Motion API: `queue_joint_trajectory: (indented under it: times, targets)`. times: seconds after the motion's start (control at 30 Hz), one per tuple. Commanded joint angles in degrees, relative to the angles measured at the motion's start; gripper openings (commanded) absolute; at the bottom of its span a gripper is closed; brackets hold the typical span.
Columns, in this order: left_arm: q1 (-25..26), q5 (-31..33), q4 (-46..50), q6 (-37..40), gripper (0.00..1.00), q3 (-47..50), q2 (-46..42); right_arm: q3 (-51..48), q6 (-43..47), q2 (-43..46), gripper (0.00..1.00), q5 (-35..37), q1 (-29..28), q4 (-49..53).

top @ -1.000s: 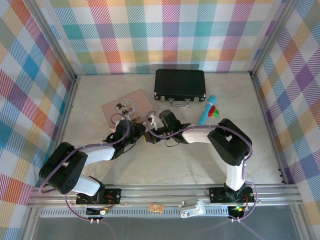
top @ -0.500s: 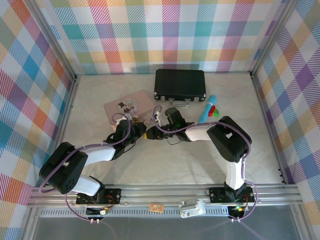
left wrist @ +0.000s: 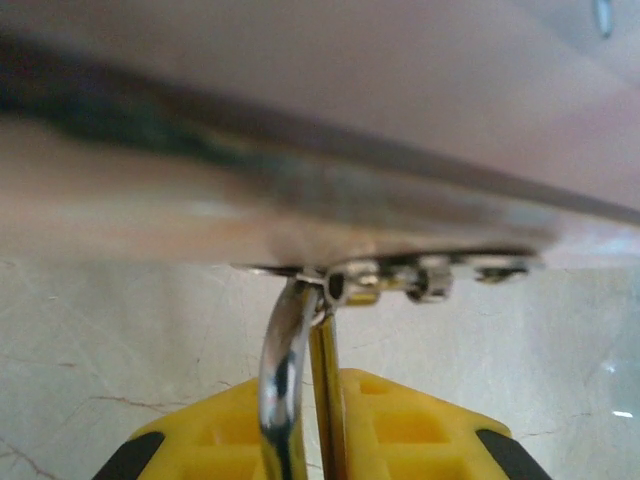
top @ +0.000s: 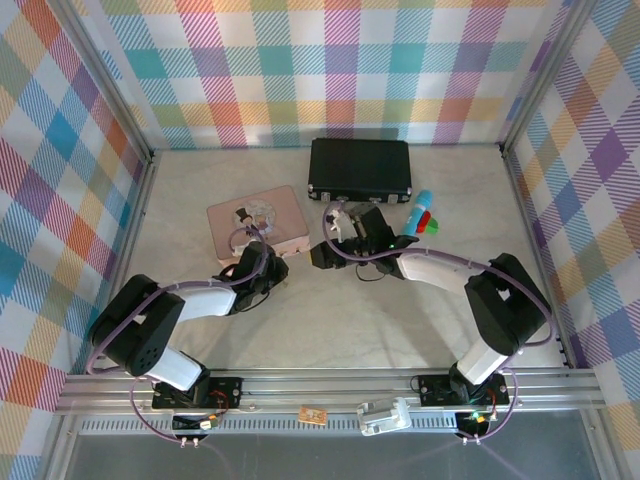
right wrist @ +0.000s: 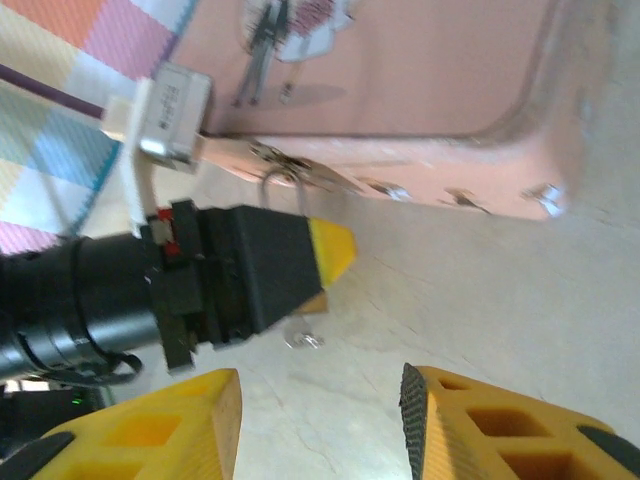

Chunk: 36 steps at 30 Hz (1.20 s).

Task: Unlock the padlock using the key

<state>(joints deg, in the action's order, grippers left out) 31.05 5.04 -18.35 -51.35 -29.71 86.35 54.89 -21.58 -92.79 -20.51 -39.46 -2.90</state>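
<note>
Left of centre in the top view, the left pincer [top: 272, 268] grips the padlock [left wrist: 283, 390], its shackle hooked through the pink tin's [top: 258, 225] latch. Rightward, the right pincer [right wrist: 320, 400] stands partly open and empty, the key [right wrist: 302, 337] sticking out of the padlock ahead of it.

My right hand [right wrist: 320, 390] now stands off to the right of the pink tin [top: 285, 215], jaws parted, no longer up against my left hand [right wrist: 332, 252] at the tin's front edge.
</note>
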Motion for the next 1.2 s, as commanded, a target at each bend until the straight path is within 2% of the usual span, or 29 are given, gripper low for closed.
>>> queue_joint_trajectory:
  times: [0.0,0.13,0.2,0.23,0.33,0.5,0.6,0.77,0.87,0.93,1.17]
  targets:
    - [0.5,1.0,0.2,0.9,0.01,-0.6,1.4,-0.6,4.9,2.0,0.47,6.9,-1.6,7.5]
    - [0.4,2.6,2.3,-1.4,0.44,0.8,-2.0,-0.1,5.5,1.5,0.49,9.0,-3.5,8.3]
    - [0.4,4.4,5.8,-1.7,0.56,1.1,-5.8,0.4,5.6,0.7,0.51,9.1,-4.2,8.0]
    - [0.2,5.6,8.3,-1.7,0.61,1.0,-8.2,0.7,5.7,0.3,0.56,9.3,-4.5,7.9]
    - [-1.4,7.7,14.4,-1.8,0.69,1.1,-15.1,2.3,6.7,-1.2,0.58,9.8,-5.9,8.0]
    - [-6.6,6.4,18.8,-1.3,0.75,2.5,-23.1,6.2,7.5,-5.3,0.58,11.1,-9.5,7.9]
    - [-9.6,3.7,17.7,-0.8,0.75,3.5,-24.0,10.0,9.2,-9.2,0.57,14.0,-13.1,8.3]
    - [-12.6,-1.9,12.3,1.5,0.75,3.6,-21.1,18.3,12.8,-17.3,0.57,21.6,-18.1,12.1]
    - [-13.3,-3.7,8.7,3.4,0.75,2.5,-17.8,23.4,14.2,-22.2,0.58,28.9,-20.2,15.6]
    - [-13.5,-3.6,7.3,4.6,0.74,1.6,-15.8,26.8,14.5,-25.1,0.69,32.9,-21.1,17.9]
    - [-14.9,-3.7,2.5,6.2,0.74,0.2,-10.3,31.4,13.8,-31.5,0.64,37.2,-21.8,19.9]
